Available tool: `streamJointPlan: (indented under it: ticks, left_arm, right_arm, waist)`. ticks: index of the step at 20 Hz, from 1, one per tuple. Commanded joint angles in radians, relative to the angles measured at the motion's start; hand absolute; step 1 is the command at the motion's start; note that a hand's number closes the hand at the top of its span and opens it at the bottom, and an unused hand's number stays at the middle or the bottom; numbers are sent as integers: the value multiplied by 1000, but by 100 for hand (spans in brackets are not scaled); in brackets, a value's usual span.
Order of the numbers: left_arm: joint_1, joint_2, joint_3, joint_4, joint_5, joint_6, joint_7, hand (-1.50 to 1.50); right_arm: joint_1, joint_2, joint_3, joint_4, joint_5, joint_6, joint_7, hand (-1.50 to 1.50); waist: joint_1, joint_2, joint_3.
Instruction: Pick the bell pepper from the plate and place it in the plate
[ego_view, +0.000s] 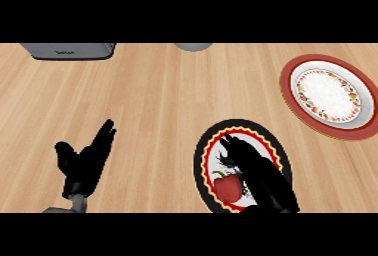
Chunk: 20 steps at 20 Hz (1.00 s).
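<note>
I see the bell pepper (228, 186) lying on the near part of the black-rimmed plate (204, 150), red body with its green stem pointing away to the left. My right hand (258, 175) sits over that same plate, just to the right of the pepper and touching or nearly touching its side; I judge it is there to close in for the pick. Its fingers (230, 146) stretch straight toward the far rim of the plate, spread a little, and nothing is curled round the pepper yet. How the thumb stands against the pepper I cannot tell, since the black hand blends with the dark rim.

Beyond the pepper to the far right lies the red-rimmed plate (291, 97), white in the middle with a patterned ring, and I take it to be where the pepper goes. A strip of bare surface (162, 95) separates the two plates, so a lift and a sweep to the far right from the pepper looks unobstructed. That plate runs close to the right edge of the view, so I would aim for its middle, not its outer rim.

Well to the left of the pepper my left hand (85, 162) rests open, fingers up and relaxed, out of the way. Far beyond the pepper, at the back edge, stand a grey appliance (68, 50) at the left and a grey round object (193, 46) nearer the middle, both clear of the path.
</note>
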Motion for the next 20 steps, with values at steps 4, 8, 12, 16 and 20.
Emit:
streamJointPlan:
  ticks: [4,8,12,16,20]
  left_arm:
    - [-20,-7,30,46,-10,-29,55,0]
    - [-5,-16,33,39,-14,-37,40,0]
    - [10,-12,57,68,-8,-71,18,0]
    - [-21,-56,25,60,-72,-15,51,0]
    - [9,-66,23,35,-67,-13,42,0]
  right_arm:
    - [-49,86,19,104,56,29,15,-150]
    - [-70,22,36,137,112,31,-95,150]
    - [14,20,78,91,181,-23,-100,150]
    - [9,9,57,106,226,-69,-158,150]
    - [-60,130,1,164,309,-94,67,150]
  waist:
    - [-1,6,-6]
    - [-1,6,-6]
    - [-5,5,-6]
    - [-6,5,-6]
    - [-6,5,-6]
